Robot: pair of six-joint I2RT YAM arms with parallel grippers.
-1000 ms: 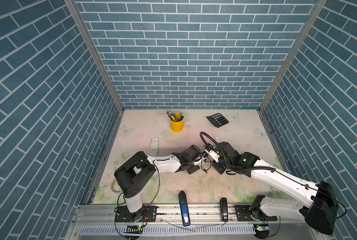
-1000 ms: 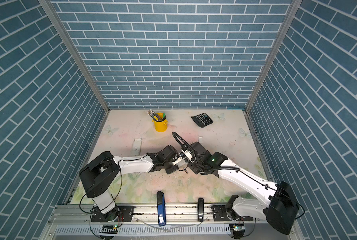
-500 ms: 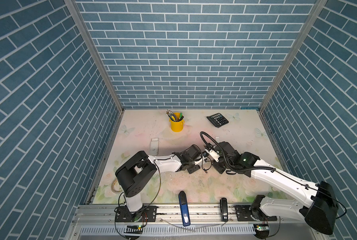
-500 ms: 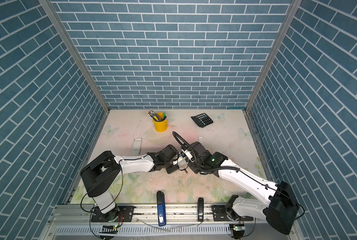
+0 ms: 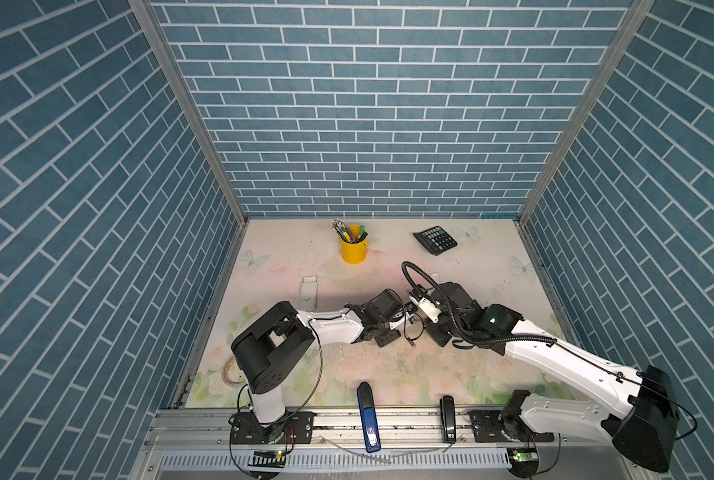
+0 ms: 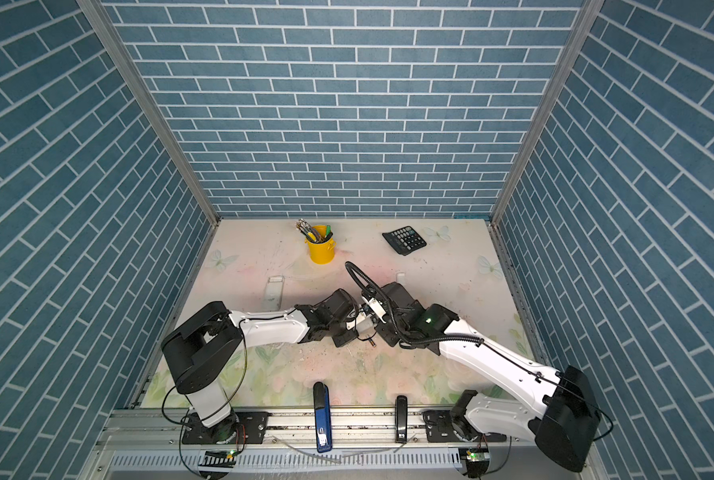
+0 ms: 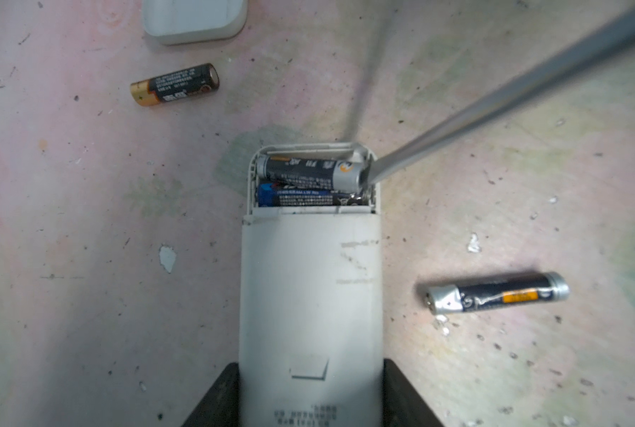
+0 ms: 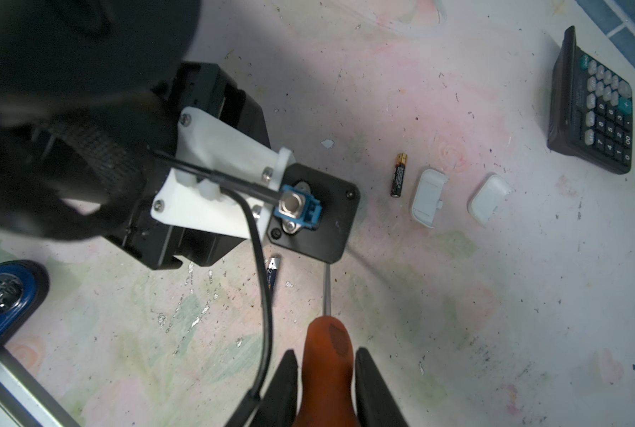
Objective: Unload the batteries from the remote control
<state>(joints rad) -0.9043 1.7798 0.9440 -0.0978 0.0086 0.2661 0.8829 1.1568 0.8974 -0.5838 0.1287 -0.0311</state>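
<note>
Clamping remote control [image 7: 310,288] between left gripper [image 7: 310,395] jaws, pinching screwdriver [image 8: 328,344] between right gripper [image 8: 326,369] jaws, touching tip to battery [image 7: 308,172] ahead

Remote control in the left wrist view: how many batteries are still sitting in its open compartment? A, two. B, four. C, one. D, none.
A: the remote control has a black and silver battery and a blue battery side by side in its open compartment, while two loose batteries lie on the table.
</note>
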